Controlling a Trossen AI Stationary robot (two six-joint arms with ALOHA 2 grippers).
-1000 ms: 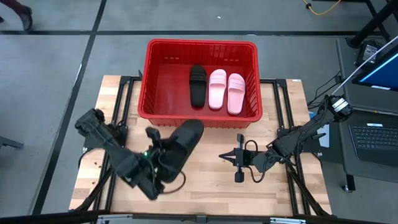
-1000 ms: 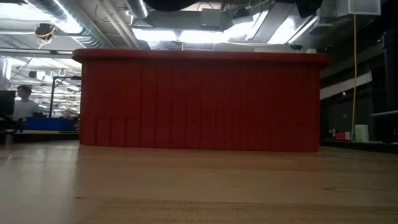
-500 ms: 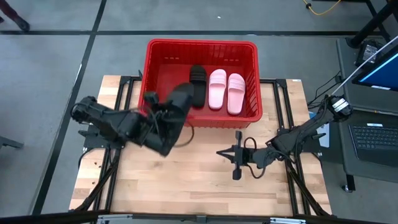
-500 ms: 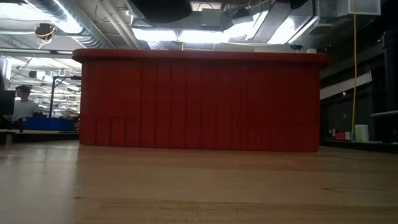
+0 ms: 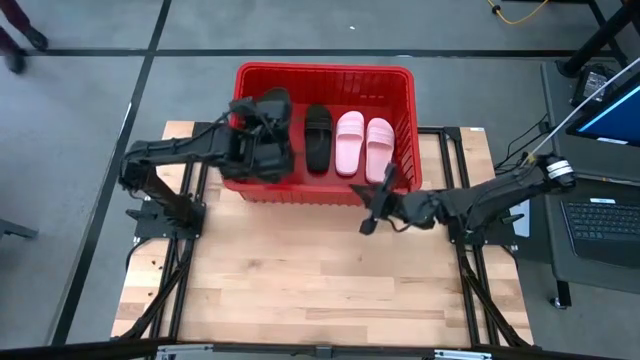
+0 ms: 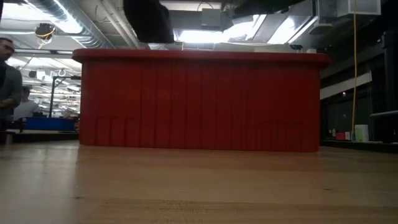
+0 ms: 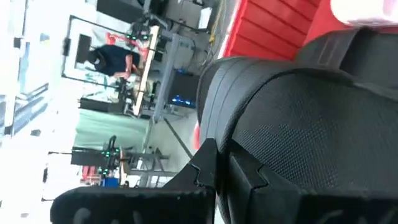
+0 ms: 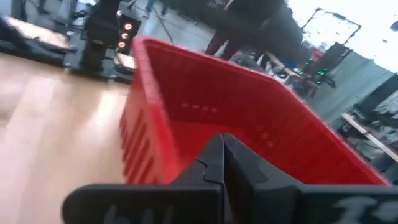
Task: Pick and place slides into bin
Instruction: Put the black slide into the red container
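Over the left half of the red bin (image 5: 325, 72), we see the left gripper (image 5: 262, 135) clamped on a black slide (image 5: 272, 112), carried above the basket's left interior; the left wrist view fills with this slide's textured black strap (image 7: 298, 130) between the dark fingers. On the bin floor we find three more slides side by side: a black one (image 5: 318, 137) and, to its right, two pink ones (image 5: 350, 143) (image 5: 379, 150). At the bin's front right corner we see the right gripper (image 5: 378, 200) above the wooden surface (image 5: 300, 280), its fingers drawn together with nothing between them, pointing at the red wall (image 8: 149, 143). From the low view, the bin's ribbed front wall (image 6: 199, 102) spans the frame.
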